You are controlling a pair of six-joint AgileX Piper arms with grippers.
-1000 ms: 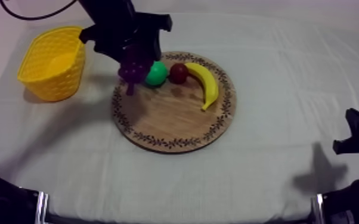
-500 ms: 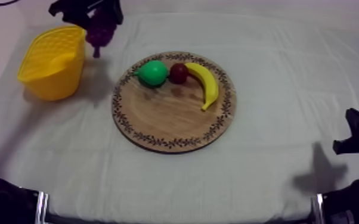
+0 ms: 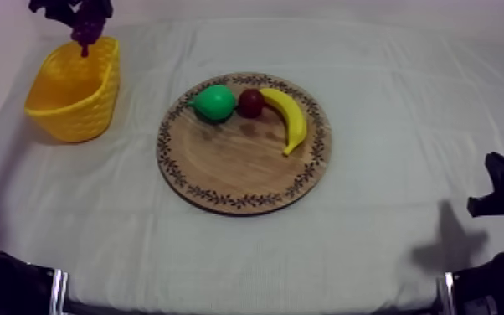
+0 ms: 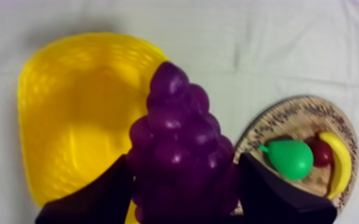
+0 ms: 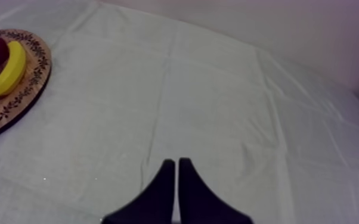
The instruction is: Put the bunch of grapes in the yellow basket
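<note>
Top cam: high, slanting down over whole table (image 3: 372, 243). L wrist cam: v. close behind grapes (image 4: 179, 149), facing down at basket (image 4: 68, 131) & board (image 4: 295, 110). R wrist cam: low, looking across cloth (image 5: 217, 107). All 3 share board w/ banana (image 3: 289, 117).

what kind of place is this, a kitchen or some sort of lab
Most likely a robot test bench, not a kitchen: a table under a plain cloth, toy fruit such as a banana on a wooden board, and the left gripper holding grapes by a yellow basket.
</note>
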